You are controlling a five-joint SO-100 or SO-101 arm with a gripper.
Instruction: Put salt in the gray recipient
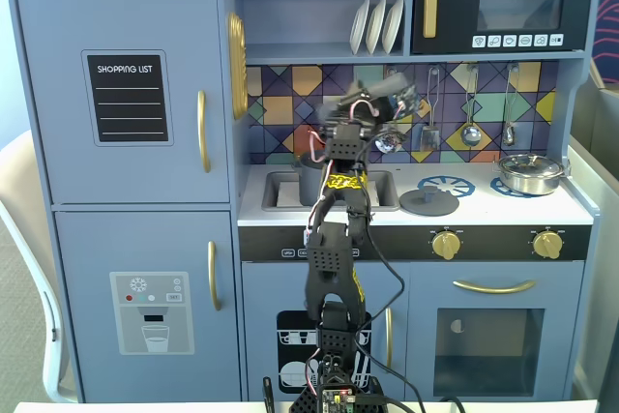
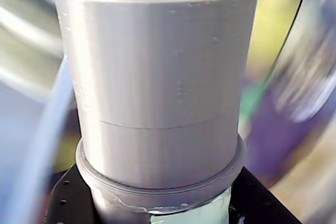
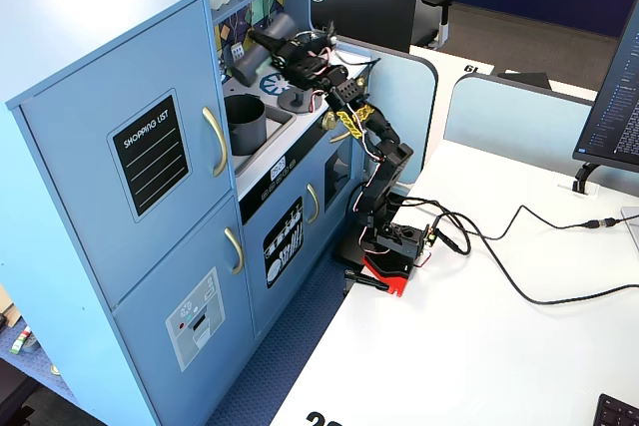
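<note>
My gripper point(image 2: 165, 200) is shut on the salt shaker point(image 2: 157, 77). Its gray holed cap fills the wrist view, with the pale green label at the bottom edge and a black jaw on each side. In a fixed view the shaker point(image 3: 258, 55) is held tilted, cap end down to the left, above and slightly right of the dark gray pot point(image 3: 245, 125), clear of its rim. The pot stands in the sink. In the front fixed view the gripper point(image 1: 366, 102) is blurred, up and to the right of the pot point(image 1: 311, 179).
A flat gray lid with a knob point(image 1: 428, 202) lies on the counter right of the sink. A shiny steel lidded pan point(image 1: 530, 173) sits on the far right burner. Utensils point(image 1: 471, 108) hang on the back wall. The shelf with plates point(image 1: 377, 24) is above the gripper.
</note>
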